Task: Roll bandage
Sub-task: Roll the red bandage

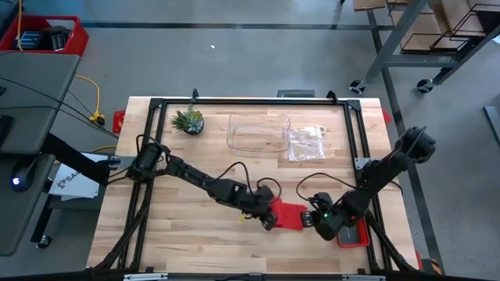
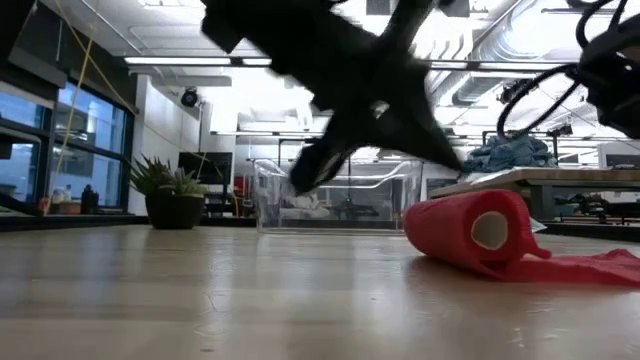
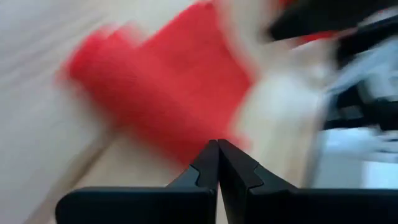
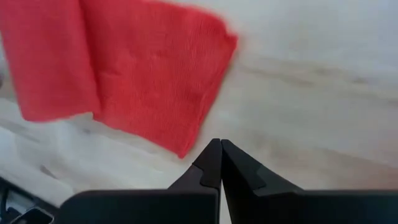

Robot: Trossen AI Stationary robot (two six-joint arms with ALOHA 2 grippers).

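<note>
The red bandage (image 1: 289,216) lies on the table near the front edge. One end is rolled into a stubby cylinder (image 2: 470,232), and a flat tail (image 2: 590,268) lies on the wood beside it. My left gripper (image 1: 269,222) is shut and hangs just above the table at the rolled end; the blurred left wrist view shows the bandage (image 3: 168,93) ahead of its tips (image 3: 217,144). My right gripper (image 1: 314,221) is shut at the tail end. Its tips (image 4: 216,144) are just off the corner of the flat tail (image 4: 149,81).
A small red tray (image 1: 353,234) sits by my right gripper near the front right corner. A clear container (image 1: 258,131), a crinkly plastic bag (image 1: 306,143) and a small potted plant (image 1: 188,121) stand toward the far edge. Bare wood lies between them and the bandage.
</note>
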